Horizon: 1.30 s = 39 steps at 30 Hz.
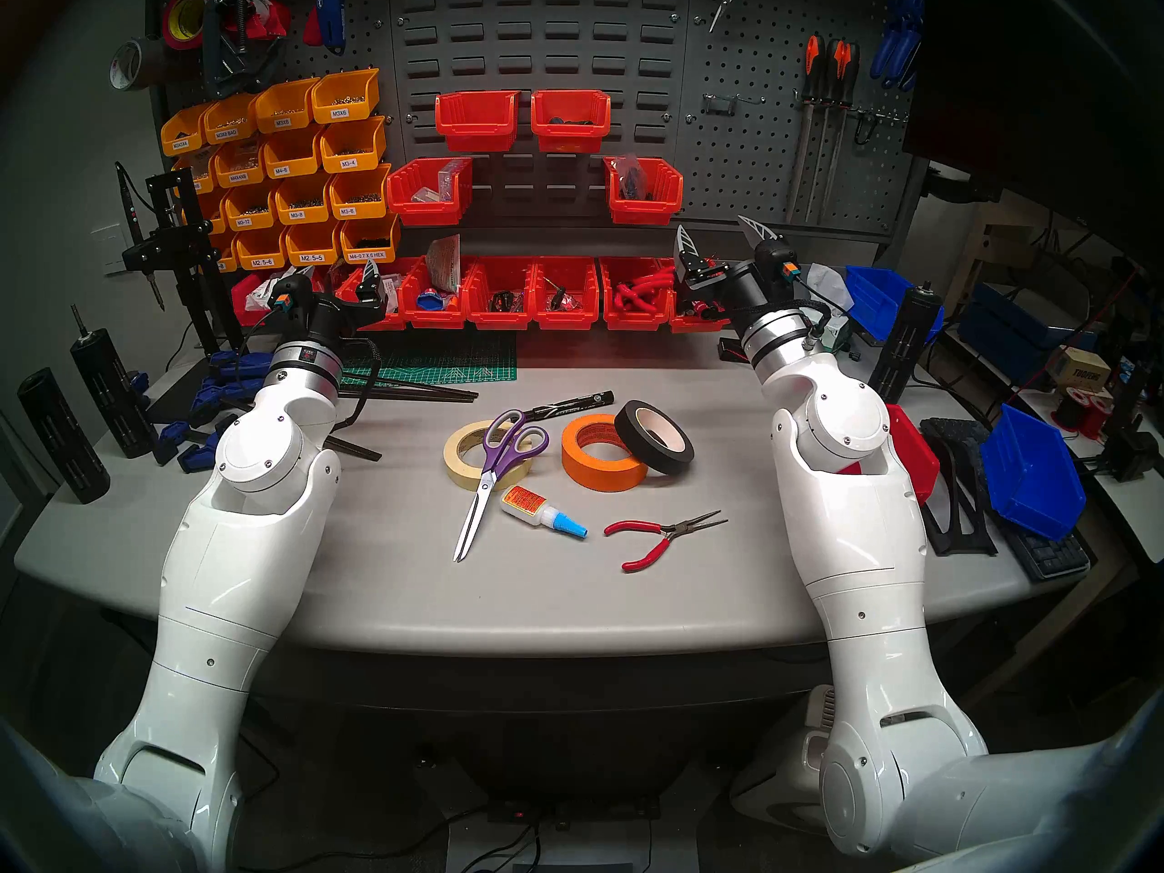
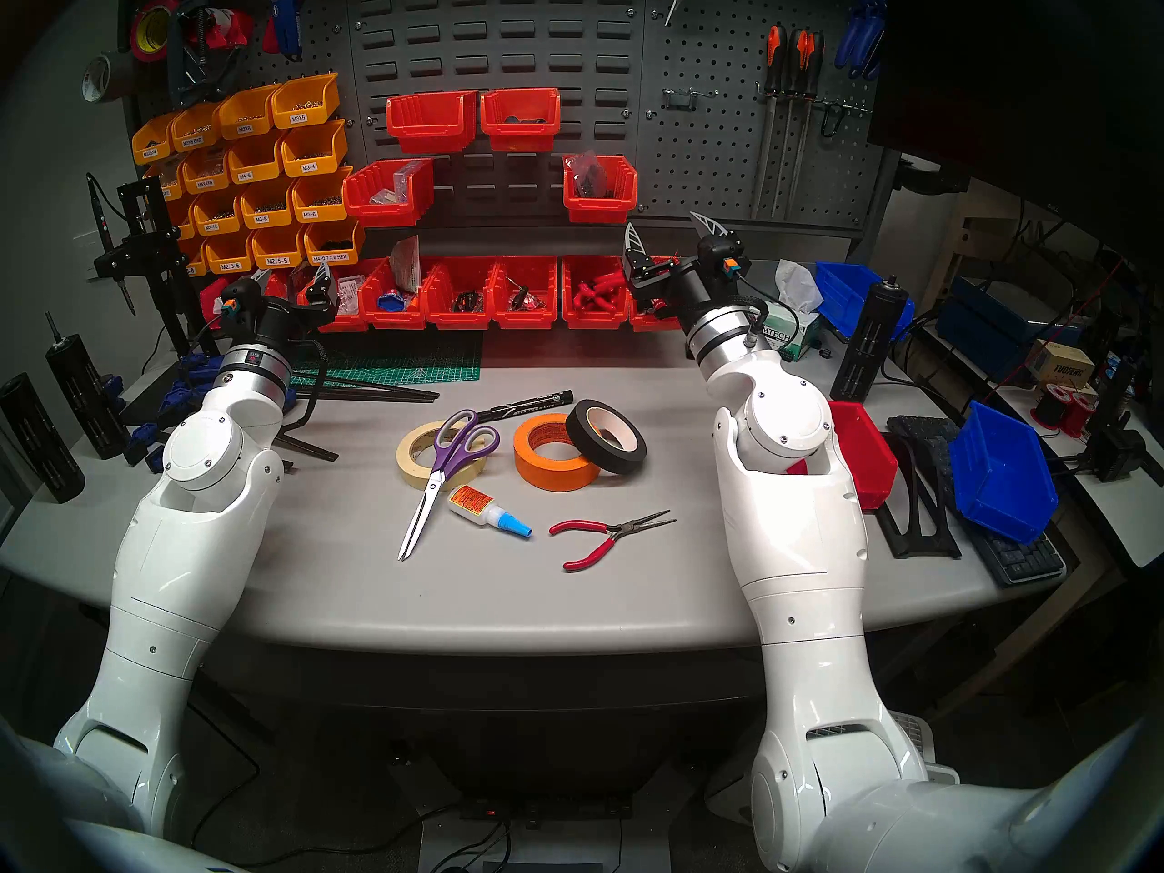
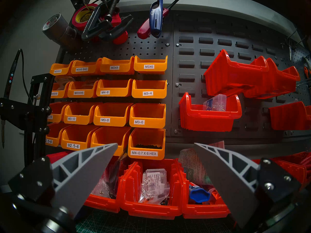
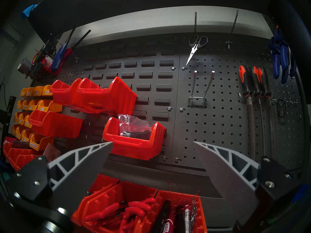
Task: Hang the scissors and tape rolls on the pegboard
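At the middle of the grey tabletop (image 1: 693, 588), the scissors (image 1: 488, 475) are lying with their purple handles resting on the cream tape roll (image 1: 463, 456), blades pointing toward the near edge. Just to the right, the orange tape roll (image 1: 601, 456) is lying flat, and the black tape roll (image 1: 655, 437) is leaning against its far right side. A glue bottle (image 1: 542, 511) and red-handled pliers (image 1: 661, 535) are sitting nearer the front edge, a black marker (image 1: 570, 404) behind the rolls. The left gripper (image 1: 340, 273) and right gripper (image 1: 724, 235) are hovering above the red bins (image 1: 504, 292) with jaws spread wide, holding nothing. The pegboard (image 1: 756, 141) is standing at the back right, one double hook (image 4: 200, 91) bare.
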{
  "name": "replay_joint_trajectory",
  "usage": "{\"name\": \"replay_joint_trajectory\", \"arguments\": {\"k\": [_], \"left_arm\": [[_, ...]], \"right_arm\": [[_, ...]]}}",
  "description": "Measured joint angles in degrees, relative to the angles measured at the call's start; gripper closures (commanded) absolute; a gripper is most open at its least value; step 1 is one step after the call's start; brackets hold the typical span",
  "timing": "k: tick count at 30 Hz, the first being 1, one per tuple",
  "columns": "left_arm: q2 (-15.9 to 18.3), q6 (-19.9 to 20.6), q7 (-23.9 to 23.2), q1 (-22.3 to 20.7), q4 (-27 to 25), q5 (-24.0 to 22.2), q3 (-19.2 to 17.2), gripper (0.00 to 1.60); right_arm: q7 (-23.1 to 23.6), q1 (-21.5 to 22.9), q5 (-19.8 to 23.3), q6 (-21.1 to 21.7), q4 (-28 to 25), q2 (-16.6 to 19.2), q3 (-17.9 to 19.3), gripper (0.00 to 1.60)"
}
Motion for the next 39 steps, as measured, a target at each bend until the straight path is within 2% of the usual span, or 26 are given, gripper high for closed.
{"name": "replay_joint_trajectory", "arguments": {"k": [11, 27, 39], "left_arm": [[0.0, 0.01, -0.01, 0.01, 0.01, 0.0, 0.0, 0.0], [0.0, 0.02, -0.02, 0.01, 0.01, 0.0, 0.0, 0.0], [-0.01, 0.03, -0.04, 0.02, 0.02, 0.0, 0.01, 0.0]], "right_arm": [[2.67, -1.19, 0.86, 2.91, -2.24, 1.12, 0.27, 0.0], [5.93, -2.93, 2.26, 4.38, -4.44, 2.59, 1.74, 0.0], [11.61, -3.63, 5.03, 5.89, -5.78, 4.58, 3.09, 0.0]]}}
